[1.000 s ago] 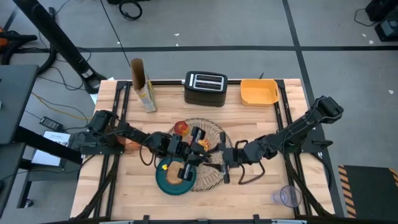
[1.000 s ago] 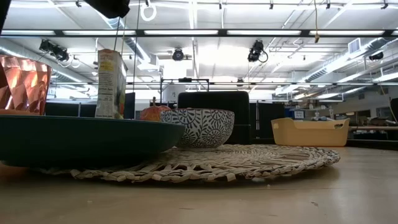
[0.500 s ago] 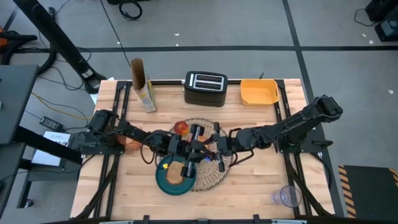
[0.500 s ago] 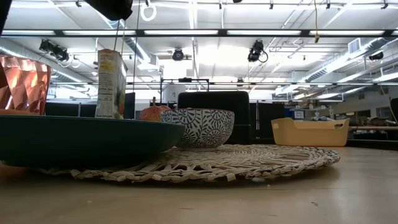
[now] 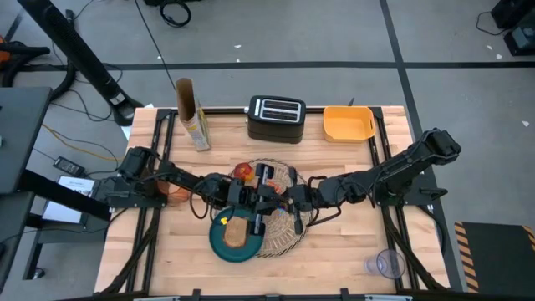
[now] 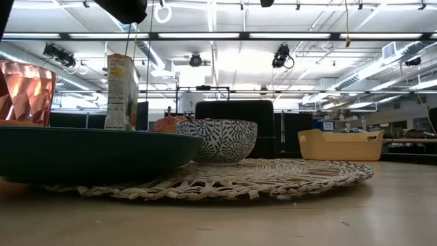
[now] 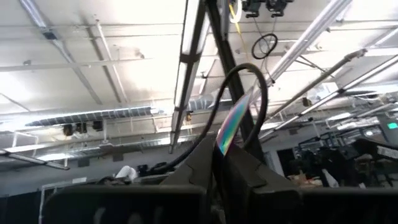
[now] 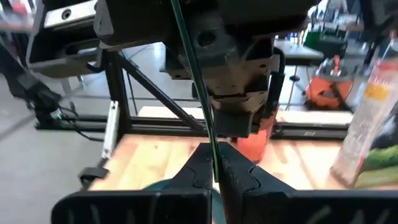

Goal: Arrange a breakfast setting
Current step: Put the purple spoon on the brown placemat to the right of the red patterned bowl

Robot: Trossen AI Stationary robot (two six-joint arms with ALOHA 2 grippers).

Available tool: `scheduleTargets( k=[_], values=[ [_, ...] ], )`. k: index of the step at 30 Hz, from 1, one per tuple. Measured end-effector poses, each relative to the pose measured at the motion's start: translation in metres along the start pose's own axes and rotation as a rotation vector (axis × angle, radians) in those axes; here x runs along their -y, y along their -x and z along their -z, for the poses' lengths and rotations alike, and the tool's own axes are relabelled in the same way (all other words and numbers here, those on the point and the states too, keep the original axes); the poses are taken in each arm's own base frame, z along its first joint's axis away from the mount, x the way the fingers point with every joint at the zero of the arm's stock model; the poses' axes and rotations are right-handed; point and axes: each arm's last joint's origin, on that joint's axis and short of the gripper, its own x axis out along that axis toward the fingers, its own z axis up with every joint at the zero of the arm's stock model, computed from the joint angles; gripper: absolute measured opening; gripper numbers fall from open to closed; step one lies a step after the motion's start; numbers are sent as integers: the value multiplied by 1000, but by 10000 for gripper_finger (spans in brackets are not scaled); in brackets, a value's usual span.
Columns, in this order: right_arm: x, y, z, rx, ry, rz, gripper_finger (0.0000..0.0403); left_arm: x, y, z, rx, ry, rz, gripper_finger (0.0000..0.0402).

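both arms meet over the woven placemat (image 5: 280,219): left gripper (image 7: 219,163) and right gripper (image 8: 216,167) each have jaws clamped on the thin knife (image 8: 194,74). best that one releases before the other pulls away.

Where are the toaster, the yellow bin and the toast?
black toaster (image 5: 275,109): high view, middle of its top, between the slots.
yellow bin (image 5: 347,124): high view, its inside floor.
toast slice (image 5: 236,232): high view, middle of the slice, on the teal plate.
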Motion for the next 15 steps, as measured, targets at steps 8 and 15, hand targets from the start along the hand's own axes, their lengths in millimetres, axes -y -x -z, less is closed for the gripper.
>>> scheduleTargets(
  k=[8, 15],
  values=[
    [-13, 4, 0, -8, -256, -52, 11, 0, 0, 1, -14, 35, -9, 114],
    [-29, 13, 6, -96, -528, -77, 9, 6, 3, 17, -178, 141, 54, 207]
  ],
)
